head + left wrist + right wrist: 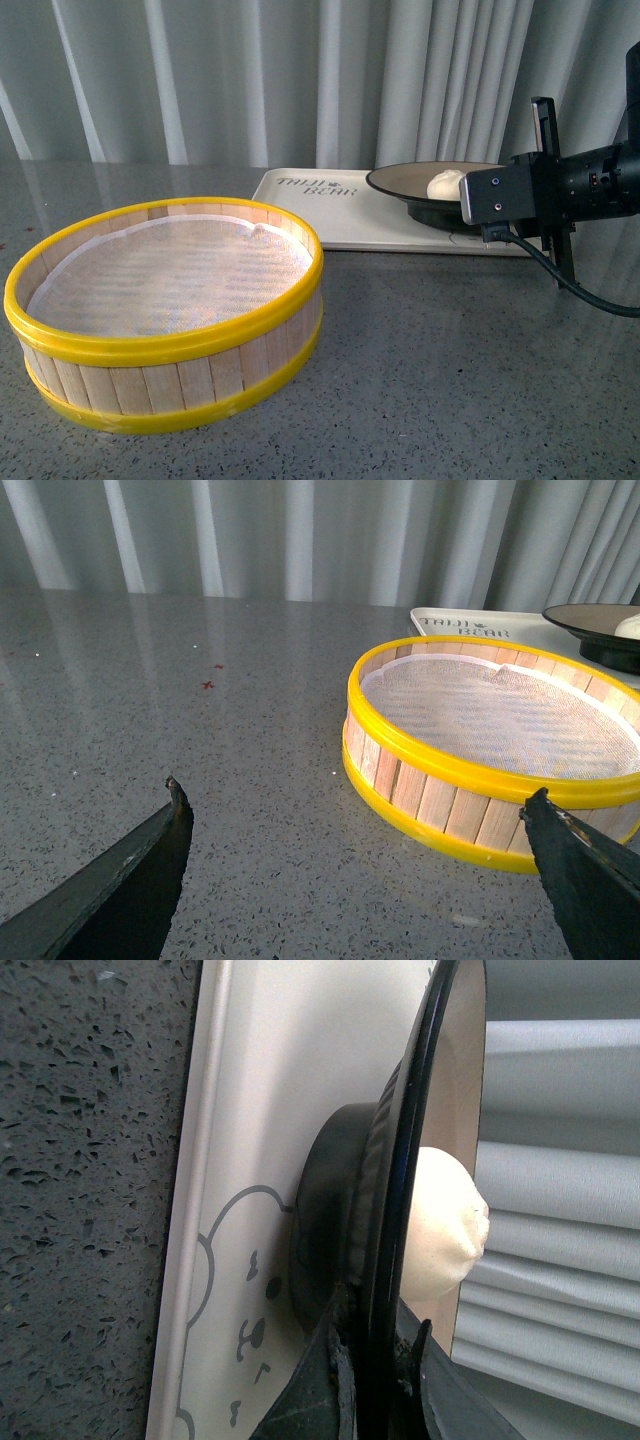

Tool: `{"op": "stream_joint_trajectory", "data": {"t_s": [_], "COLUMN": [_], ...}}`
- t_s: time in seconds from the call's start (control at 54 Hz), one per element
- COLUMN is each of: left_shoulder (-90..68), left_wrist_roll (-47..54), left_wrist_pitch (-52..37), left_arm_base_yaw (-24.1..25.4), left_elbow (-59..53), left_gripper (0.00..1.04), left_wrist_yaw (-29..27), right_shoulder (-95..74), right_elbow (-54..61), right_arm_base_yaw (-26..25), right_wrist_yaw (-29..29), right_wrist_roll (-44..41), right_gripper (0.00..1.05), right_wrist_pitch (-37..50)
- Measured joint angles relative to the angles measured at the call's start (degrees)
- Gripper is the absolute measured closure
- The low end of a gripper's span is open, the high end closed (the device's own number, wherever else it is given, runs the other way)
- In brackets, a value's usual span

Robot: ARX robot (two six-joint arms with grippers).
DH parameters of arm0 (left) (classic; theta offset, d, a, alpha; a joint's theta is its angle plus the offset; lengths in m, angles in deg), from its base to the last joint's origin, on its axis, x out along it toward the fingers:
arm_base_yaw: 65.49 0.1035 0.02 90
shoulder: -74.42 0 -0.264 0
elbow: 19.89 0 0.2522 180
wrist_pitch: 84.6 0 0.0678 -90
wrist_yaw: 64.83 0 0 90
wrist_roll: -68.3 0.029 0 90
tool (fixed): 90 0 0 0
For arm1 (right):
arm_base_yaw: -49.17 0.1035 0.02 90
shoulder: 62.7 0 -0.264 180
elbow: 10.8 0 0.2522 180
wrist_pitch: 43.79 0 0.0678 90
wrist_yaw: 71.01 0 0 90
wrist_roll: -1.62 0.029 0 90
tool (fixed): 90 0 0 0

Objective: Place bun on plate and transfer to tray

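Note:
The black-rimmed plate (pixel 400 185) is level over the right part of the cream tray (pixel 310 200) at the back of the table. The white bun (pixel 445 184) lies in the plate. My right gripper (pixel 478 205) is shut on the plate's near right rim. In the right wrist view its fingers (pixel 330 1380) pinch the black rim (pixel 400 1190), with the bun (pixel 445 1220) inside and the tray's bear drawing (pixel 250 1290) beside the plate's foot. Whether the foot touches the tray I cannot tell. My left gripper (pixel 358 790) is open and holds nothing, low over the table.
A yellow-rimmed wooden steamer basket (pixel 165 310) lined with white cloth stands at the front left; it also fills the right part of the left wrist view (pixel 480 780). Pleated curtains hang close behind the tray. The grey speckled tabletop (pixel 450 370) stretches in front of the tray.

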Motion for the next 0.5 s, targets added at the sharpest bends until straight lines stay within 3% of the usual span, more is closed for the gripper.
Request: {"op": "stream_joint_trajectory", "data": {"t_s": [0.352,0.5], "left_shoulder": [0.02,0.02], "left_wrist_roll": [0.00,0.00], "left_wrist_pitch": [0.00,0.00], "left_arm_base_yaw": [0.00,0.00], "left_elbow": [0.00,0.00], "left_gripper": [0.07,0.07], "left_wrist_yaw": [0.00,0.00], "right_shoulder": [-0.63,-0.63], "right_elbow": [-0.33,0.11], "right_arm_base_yaw": [-0.22,-0.20], "right_wrist_yaw": [0.31,0.72], "right_wrist_roll": [0.20,0.17], "right_gripper": [1.01,0.81], "right_wrist_pitch": [-0.09,0.79]}}
